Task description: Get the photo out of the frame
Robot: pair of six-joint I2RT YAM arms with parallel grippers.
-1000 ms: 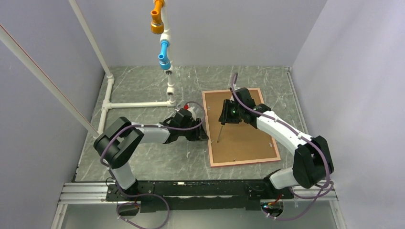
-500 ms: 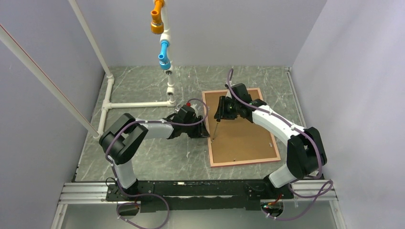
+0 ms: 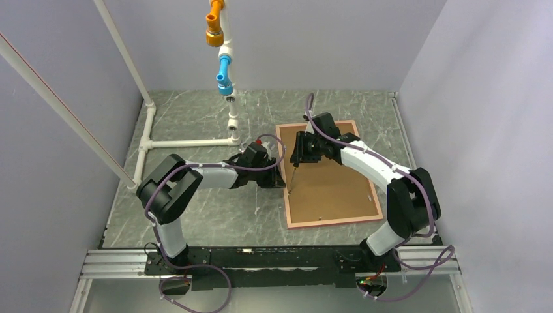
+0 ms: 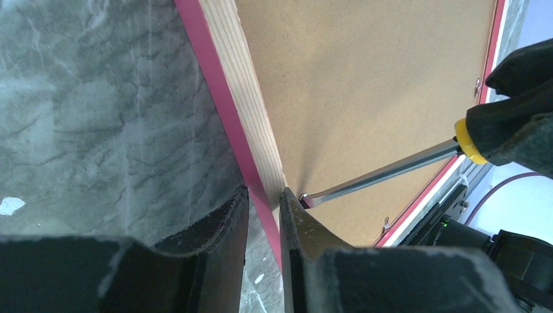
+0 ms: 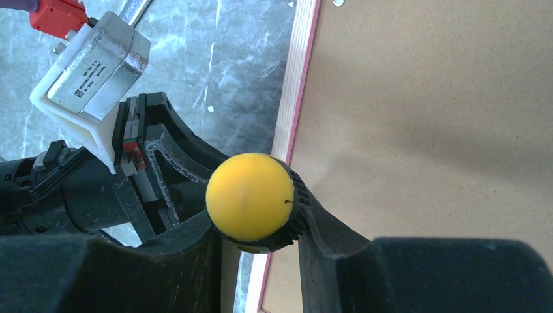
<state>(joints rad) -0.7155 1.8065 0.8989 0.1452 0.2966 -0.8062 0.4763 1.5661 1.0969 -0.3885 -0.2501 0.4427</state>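
The frame lies face down on the table with its brown backing board up, so the photo is hidden. My left gripper straddles the frame's pink left border, one finger outside and one on the board side, shut on that edge. My right gripper is shut on a screwdriver with a yellow cap. It hangs over the board's left part. The screwdriver's shaft slants down, and its tip meets the board right beside my left gripper's inner finger.
A white pipe structure with blue and orange fittings stands at the back left. Small metal clips sit along the board's near and right edges. Enclosure walls close off the table on three sides.
My right arm has carried the screwdriver left, toward the frame's left border. My left gripper has slid up to that border and its jaws have narrowed onto it.
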